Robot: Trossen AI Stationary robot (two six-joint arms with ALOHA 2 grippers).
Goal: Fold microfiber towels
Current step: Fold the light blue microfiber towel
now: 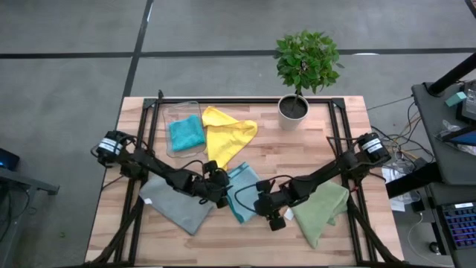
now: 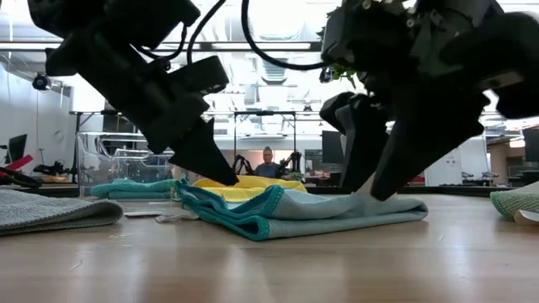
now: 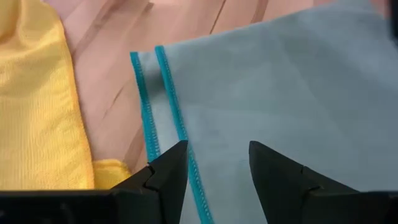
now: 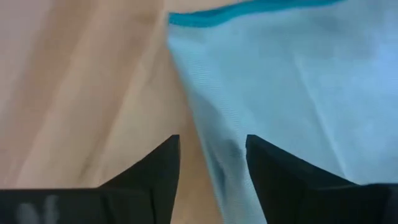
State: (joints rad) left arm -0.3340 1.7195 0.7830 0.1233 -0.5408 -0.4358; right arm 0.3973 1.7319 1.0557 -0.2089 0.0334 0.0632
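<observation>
Lying folded at the centre of the high view's wooden table (image 1: 312,149), the light blue towel (image 1: 242,192) with its teal stitched edge has both grippers at it. The left gripper (image 1: 220,195) sits at its left edge, fingers apart over the cloth in the wrist view, clamped on nothing. The right gripper (image 1: 269,212) sits at its lower right edge, fingers likewise apart, one on the cloth's border and one over bare wood. Left of centre, low in the frame, lies the grey towel (image 1: 177,206); lower right, the olive green towel (image 1: 321,211). Above centre spreads the yellow towel (image 1: 227,134), touching a clear bin (image 1: 175,112) holding the teal towel (image 1: 185,132). A potted plant (image 1: 301,71) stands at the upper right.
</observation>
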